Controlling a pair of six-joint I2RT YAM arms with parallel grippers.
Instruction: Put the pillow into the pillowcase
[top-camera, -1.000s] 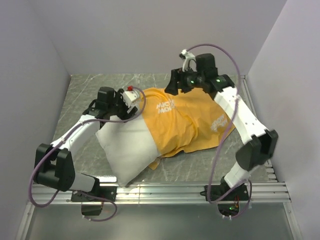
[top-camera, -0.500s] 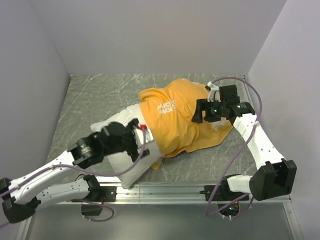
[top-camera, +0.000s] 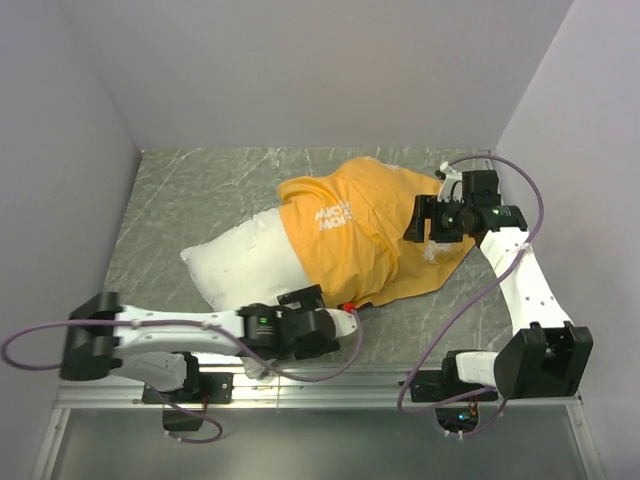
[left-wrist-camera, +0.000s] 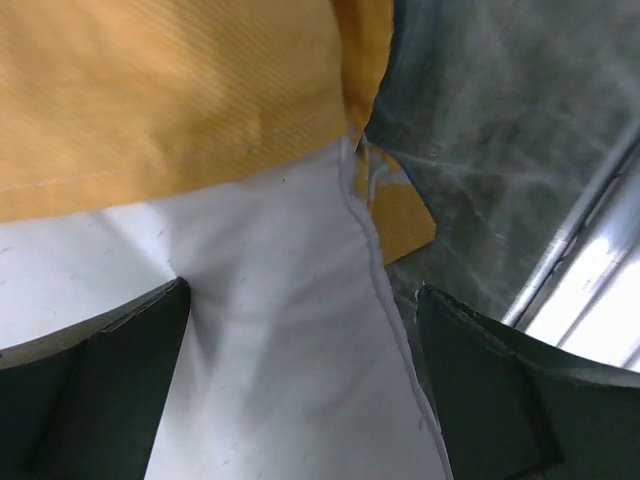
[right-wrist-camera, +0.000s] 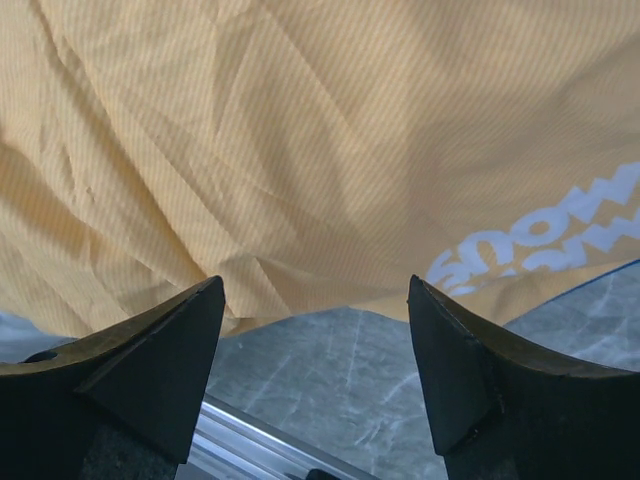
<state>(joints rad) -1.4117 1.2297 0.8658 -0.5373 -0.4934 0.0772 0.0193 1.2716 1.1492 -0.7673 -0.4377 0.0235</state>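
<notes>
pillow (top-camera: 235, 262) lies slantwise on the grey marbled table (top-camera: 190, 190), its far right part inside the orange-yellow pillowcase (top-camera: 375, 235), its white left end sticking out bare toward the near left. pillowcase mouth crosses the pillow about midway; white lettering (top-camera: 328, 215) faces up on the orange side. orange cloth bulges at the far side and trails flat and slack toward the right and the near edge. left arm stretched low along the near edge of the table, reaching rightward, left fingers (top-camera: 330, 318) at the pillow's near corner just by the pillowcase hem. left wrist view: fingers spread wide, nothing between them, looking onto white pillow cloth, its seam, the orange hem and a small orange flap beside the seam. right arm rises from its base at near right, forearm running away from it, wrist turned left; right fingers (top-camera: 424, 225) over the right side of the pillowcase, spread apart and released, gripping nothing. right wrist view: creased orange cloth, part of the lettering, bare table beyond the edge. how deep the pillow sits inside cannot be told. the left arm hides the pillow's near corner from above. of the blue face only a thin edge shows in the right wrist view.
</notes>
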